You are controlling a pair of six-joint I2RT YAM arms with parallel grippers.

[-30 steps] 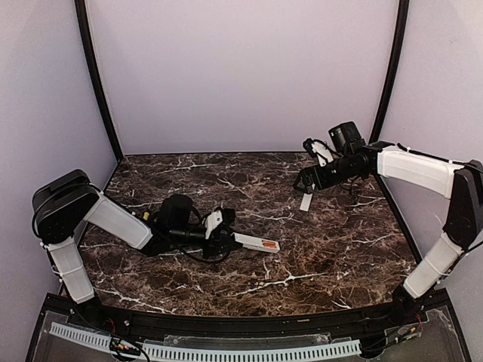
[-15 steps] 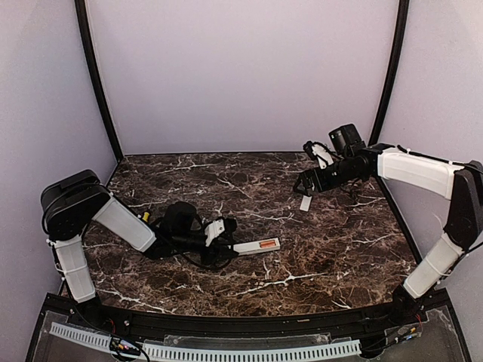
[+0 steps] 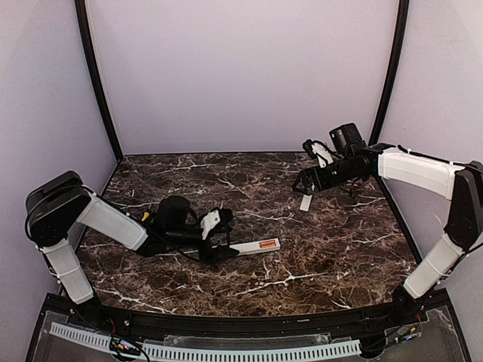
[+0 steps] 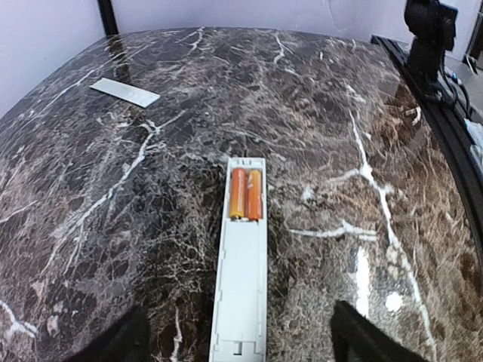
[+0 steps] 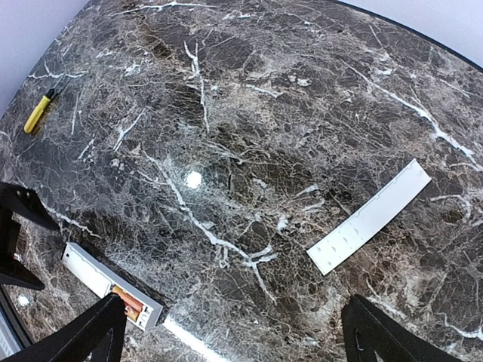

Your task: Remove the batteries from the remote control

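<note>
The left gripper [image 4: 240, 326] is spread wide astride the remote control [image 4: 243, 279], the batteries [image 4: 246, 194] lying inside it. The right gripper [image 5: 234, 305] gapes empty.

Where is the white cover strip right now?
In the top view the cover strip lies flat on the far right of the table, close by the right gripper and well apart from the remote control at centre-left.

White remote control [image 5: 92, 271] holding orange batteries [image 5: 133, 305], cover strip [image 5: 370, 217] well apart

Batteries [image 4: 246, 194] lie in the remote control [image 4: 242, 290]; cover strip [image 3: 306, 201] behind, rightward.
</note>
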